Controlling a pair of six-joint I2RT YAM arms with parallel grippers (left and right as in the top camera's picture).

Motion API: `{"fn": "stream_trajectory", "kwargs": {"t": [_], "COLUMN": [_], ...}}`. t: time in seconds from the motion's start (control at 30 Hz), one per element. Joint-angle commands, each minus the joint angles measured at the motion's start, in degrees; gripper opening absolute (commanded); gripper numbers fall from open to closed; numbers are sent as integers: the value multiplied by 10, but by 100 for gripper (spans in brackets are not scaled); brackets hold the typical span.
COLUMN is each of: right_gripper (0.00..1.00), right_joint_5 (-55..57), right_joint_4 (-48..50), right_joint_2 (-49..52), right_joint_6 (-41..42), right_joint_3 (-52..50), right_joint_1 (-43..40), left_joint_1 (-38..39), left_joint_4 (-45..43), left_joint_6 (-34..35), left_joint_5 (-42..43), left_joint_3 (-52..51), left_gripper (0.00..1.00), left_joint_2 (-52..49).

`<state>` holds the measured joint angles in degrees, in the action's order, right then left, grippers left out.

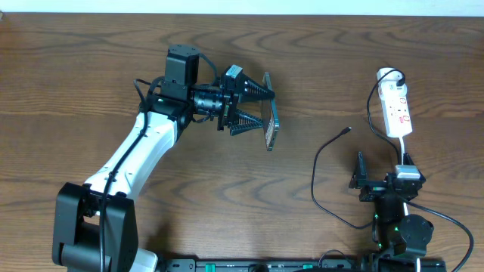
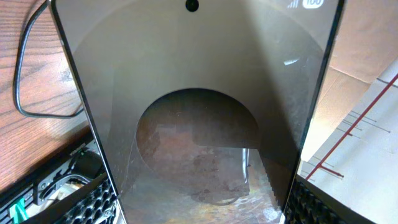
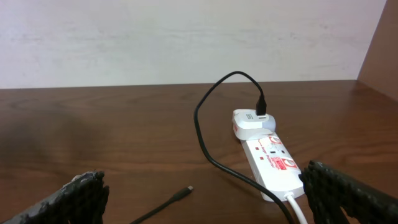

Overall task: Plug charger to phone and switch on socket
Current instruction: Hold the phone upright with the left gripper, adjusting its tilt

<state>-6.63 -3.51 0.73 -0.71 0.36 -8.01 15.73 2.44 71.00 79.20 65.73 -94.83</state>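
The phone (image 1: pixel 271 121) is held up on its long edge above the table, and my left gripper (image 1: pixel 259 108) is shut on it from the left. In the left wrist view its bronze-grey face (image 2: pixel 199 93) fills the frame between both fingers (image 2: pixel 93 199). The charger, a thin black cable (image 1: pixel 318 162), lies on the table with its plug tip (image 1: pixel 346 131) free and pointing up-right; the tip (image 3: pixel 188 188) lies ahead of my right gripper (image 3: pixel 208 199). The socket (image 1: pixel 396 109) lies at the far right. My right gripper (image 1: pixel 384 172) stands open and empty just below it.
A white adapter (image 3: pixel 252 121) sits in the socket's far end with the black cable running from it. The socket's thick white cord (image 3: pixel 295 208) runs back past my right finger. A pale wall (image 3: pixel 186 37) ends the table behind.
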Motion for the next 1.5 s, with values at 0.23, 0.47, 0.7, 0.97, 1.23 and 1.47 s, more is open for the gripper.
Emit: {"fn": "stream_trajectory", "kwargs": {"t": [0.23,0.47,0.7,0.97,1.23,1.47], "right_gripper": [99,99,99,99,99,99], "right_joint_5": [1,1,1,1,1,1], "right_joint_4": [-2,-2,-2,-2,-2,-2], "right_joint_2": [-3,-3,-3,-3,-3,-3], "right_joint_6": [-6,-6,-6,-6,-6,-6], "right_joint_3": [-1,-1,-1,-1,-1,-1], "right_joint_1": [0,0,0,0,0,0], "left_joint_1": [-4,-4,-5,-4,-4,-4], "left_joint_4": [-17,-55,-108,-120,-120,-120], "left_joint_6": [7,4,-20,-79,-156,-204], "left_joint_5": [25,28,42,42,28,-11], "left_joint_3": [13,13,13,13,13,12], "left_gripper": [66,65,65,65,65,65], "left_joint_2": [-2,-2,-2,-2,-2,-2]}}
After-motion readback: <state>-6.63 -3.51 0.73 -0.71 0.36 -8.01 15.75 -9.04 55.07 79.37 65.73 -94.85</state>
